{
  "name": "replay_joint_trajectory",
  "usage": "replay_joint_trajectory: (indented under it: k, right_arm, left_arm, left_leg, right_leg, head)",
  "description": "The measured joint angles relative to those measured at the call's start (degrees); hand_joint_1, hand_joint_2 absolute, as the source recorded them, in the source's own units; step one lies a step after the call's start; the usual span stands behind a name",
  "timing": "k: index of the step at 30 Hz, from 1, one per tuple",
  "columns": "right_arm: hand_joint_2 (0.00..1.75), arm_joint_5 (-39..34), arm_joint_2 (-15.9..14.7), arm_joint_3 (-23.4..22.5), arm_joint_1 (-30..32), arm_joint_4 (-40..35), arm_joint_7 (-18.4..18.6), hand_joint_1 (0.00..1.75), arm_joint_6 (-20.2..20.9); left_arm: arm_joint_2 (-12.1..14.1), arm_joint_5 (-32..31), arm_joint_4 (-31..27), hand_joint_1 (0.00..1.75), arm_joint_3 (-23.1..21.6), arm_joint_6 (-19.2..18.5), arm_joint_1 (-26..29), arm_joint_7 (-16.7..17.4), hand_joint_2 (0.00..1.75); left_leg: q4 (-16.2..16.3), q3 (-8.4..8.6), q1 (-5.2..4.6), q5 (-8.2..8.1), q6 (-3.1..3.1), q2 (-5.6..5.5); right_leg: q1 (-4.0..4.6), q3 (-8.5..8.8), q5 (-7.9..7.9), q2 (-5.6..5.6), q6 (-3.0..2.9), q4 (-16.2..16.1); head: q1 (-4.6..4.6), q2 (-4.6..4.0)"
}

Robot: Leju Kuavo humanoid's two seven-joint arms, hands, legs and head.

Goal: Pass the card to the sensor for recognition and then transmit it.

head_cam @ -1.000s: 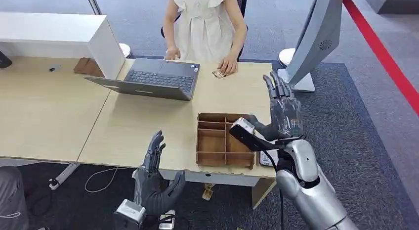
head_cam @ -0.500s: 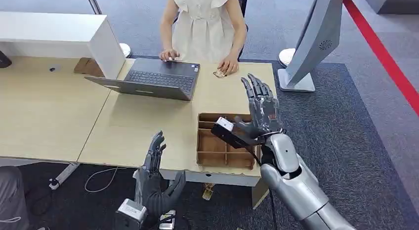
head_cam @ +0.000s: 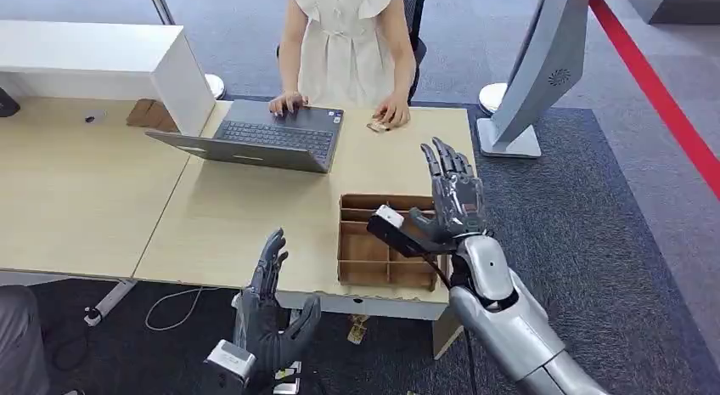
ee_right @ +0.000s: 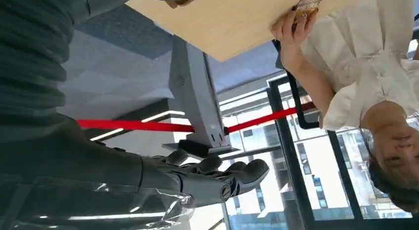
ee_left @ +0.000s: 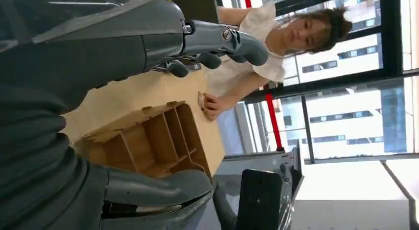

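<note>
Here you see the right hand point(head_cam: 454, 200) raised above the wooden divider tray point(head_cam: 374, 242), fingers spread, empty. The left hand point(head_cam: 270, 306) is held up above table point(head_cam: 255, 200) height, fingers apart, empty. The card point(head_cam: 379, 126) lies under the person's hand point(head_cam: 393, 113) at the far table edge.

You're looking at a silver right arm point(head_cam: 509, 327) of smooth rounded shells; below its dark grey fingers point(head_cam: 450, 170) sits a black wrist block with a white end. The left hand point(head_cam: 270, 314) is dark grey too, with a silver-white box behind its fingers.
</note>
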Motion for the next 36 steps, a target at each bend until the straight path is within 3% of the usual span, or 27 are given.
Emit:
replay_joint_trajectory:
  k: [11,36]
  right_arm:
    - [1.75,0.0,-2.9,-1.7,2.6,-4.9,1.9,0.0,0.0]
    - [1.75,-0.9,-3.0,-2.4,6.3,-7.3,-1.3,0.0,5.0]
  left_arm:
    - [0.0,-0.3,0.0,0.0,0.6,0.4,-0.3,0.8,1.75]
    - [0.1,-1.1,-1.9,0.0,1.1,2.0,-0.5,1.8,1.75]
  left_leg:
    - [0.0,0.01,-0.01,0.0,0.0,0.0]
    - [0.0,0.0,-0.01,0.0,0.0,0.0]
  right_leg:
    - [0.0,0.0,0.0,0.0,0.0,0.0]
    - [0.0,0.0,0.0,0.0,0.0,0.0]
  head:
    - [-0.02,0.0]
    - [-0.02,0.0]
